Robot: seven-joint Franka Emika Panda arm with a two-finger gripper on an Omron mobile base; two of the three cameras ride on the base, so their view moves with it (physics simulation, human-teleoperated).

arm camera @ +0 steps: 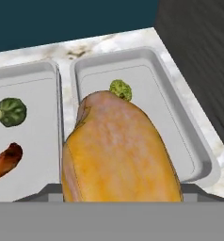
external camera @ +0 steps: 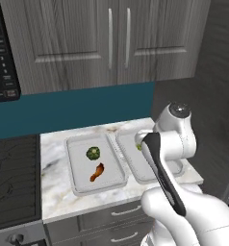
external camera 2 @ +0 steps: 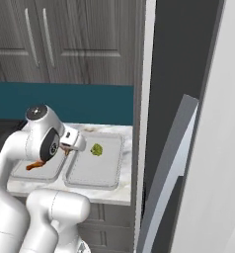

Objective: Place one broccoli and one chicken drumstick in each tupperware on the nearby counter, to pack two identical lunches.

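Marble counter (external camera: 56,192) under two tupperware (external camera: 95,163)

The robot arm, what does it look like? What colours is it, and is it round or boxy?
The arm is glossy white and rounded, made of fat tube-shaped links. Its joints are dark: a long black band runs down one link, and a round dark grey cap with a bright middle sits atop the bend. No loose cables show.

Rises white from the lower right of the left base view, elbow folded, forearm reaching toward frame centre. Gripper (external camera 2: 66,148) hangs left of centre in the right base view, jaws clamped wide around a golden drumstick (arm camera: 118,150).
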